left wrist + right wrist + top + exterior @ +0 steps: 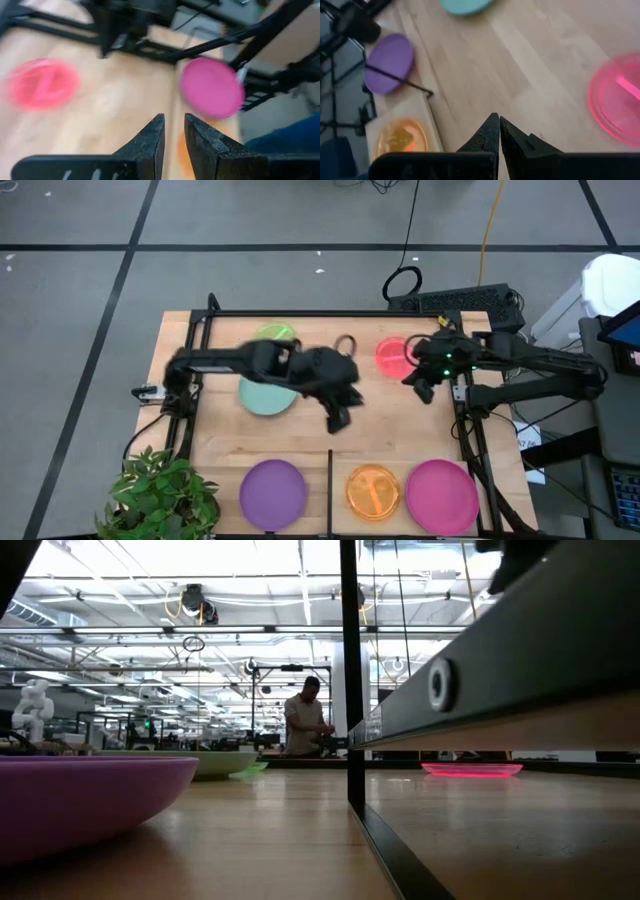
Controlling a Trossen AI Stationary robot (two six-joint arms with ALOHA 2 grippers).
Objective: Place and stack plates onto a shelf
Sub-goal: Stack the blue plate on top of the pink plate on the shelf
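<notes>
low view only: a person (pixel 305 718) stands in the room beyond the table.
shelf (pixel 420 470): holds 2 plates, orange plate (pixel 373 490) and magenta plate (pixel 441 495).
tabletop: purple plate (pixel 273 494), teal plate (pixel 266 395), green plate (pixel 275 335), translucent red-pink plate (pixel 393 356).
left gripper (pixel 338 418): narrow gap, empty, mid-table.
right gripper (pixel 424 391): closed, empty, beside red-pink plate.

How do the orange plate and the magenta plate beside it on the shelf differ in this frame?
The orange plate is smaller than the magenta plate. The orange plate is translucent, with a lighter streak showing through it, while the magenta plate is opaque and evenly coloured. The orange plate sits next to the black divider bar; the magenta plate lies farther from it. Both are round, lie flat and hold nothing.
</notes>
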